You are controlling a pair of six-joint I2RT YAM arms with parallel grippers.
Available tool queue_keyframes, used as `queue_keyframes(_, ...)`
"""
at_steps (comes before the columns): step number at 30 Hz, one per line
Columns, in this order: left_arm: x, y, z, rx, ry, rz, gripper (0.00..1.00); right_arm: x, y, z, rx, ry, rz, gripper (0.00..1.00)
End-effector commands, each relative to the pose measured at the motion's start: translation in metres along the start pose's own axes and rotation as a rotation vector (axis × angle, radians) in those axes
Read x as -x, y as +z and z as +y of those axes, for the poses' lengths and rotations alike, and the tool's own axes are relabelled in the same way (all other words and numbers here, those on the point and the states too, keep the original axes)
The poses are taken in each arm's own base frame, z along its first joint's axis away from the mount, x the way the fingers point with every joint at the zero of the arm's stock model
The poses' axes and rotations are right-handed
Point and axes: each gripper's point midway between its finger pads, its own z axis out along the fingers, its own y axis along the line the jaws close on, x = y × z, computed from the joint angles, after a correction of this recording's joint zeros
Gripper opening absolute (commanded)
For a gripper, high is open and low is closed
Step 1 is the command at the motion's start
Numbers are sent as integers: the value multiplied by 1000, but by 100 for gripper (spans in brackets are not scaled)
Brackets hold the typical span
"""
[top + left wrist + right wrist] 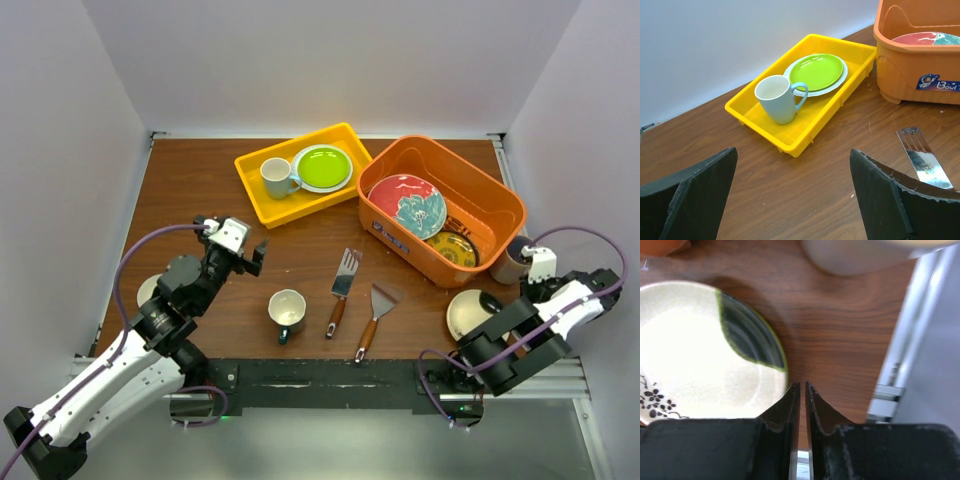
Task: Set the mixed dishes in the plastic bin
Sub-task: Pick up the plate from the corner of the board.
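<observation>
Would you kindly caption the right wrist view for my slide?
Right gripper shut beside a cream plate with a dark-green wedge.

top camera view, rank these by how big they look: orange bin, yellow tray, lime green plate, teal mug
1. orange bin
2. yellow tray
3. lime green plate
4. teal mug, which is clearly the smallest even though it sits nearer the camera

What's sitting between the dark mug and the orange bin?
A slotted spatula and a solid spatula lie between the mug and the bin, as the top view shows.
</observation>
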Motion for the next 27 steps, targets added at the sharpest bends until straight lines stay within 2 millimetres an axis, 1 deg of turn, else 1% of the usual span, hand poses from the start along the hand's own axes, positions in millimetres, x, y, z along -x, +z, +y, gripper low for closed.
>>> queue_keyframes(1,9,0,4,19,-26,-40,100,16,-17,-5,-20,-19,-40,11)
queue_keyframes(2,8,0,4,19,-26,-38,100,16,-16,-4,-13,-21,-39,9)
queue_keyframes(5,9,0,3,14,-25,-39,100,11,-13,3,15,-11,-27,10)
queue_keyframes(8,9,0,3,14,-27,-39,100,1,-5,11,56,4,-3,25)
queue_keyframes(9,9,0,3,14,-25,-39,100,-1,-2,13,68,11,3,34)
queue_keyframes(10,9,0,3,14,-27,-39,100,-4,1,15,82,20,10,39)
queue_keyframes(11,8,1,3,14,-25,-38,100,-7,4,16,91,32,17,40)
queue_keyframes(12,8,1,3,14,-25,-38,100,-8,7,15,92,35,20,47)
queue_keyframes(13,8,1,2,13,-27,-38,100,-9,9,15,98,38,23,50)
queue_keyframes(15,8,1,3,15,-25,-36,100,-14,15,18,126,53,38,52)
queue_keyframes(21,8,1,2,13,-26,-35,100,-23,29,22,178,77,61,50)
queue_keyframes(23,7,1,3,15,-25,-33,100,-26,32,23,178,83,66,43)
queue_keyframes(25,7,2,3,16,-23,-32,100,-26,33,17,149,75,70,32)
queue_keyframes(26,6,2,3,16,-24,-30,100,-26,33,15,137,74,69,24)
queue_keyframes(27,6,2,3,16,-23,-30,100,-25,32,13,126,70,66,20)
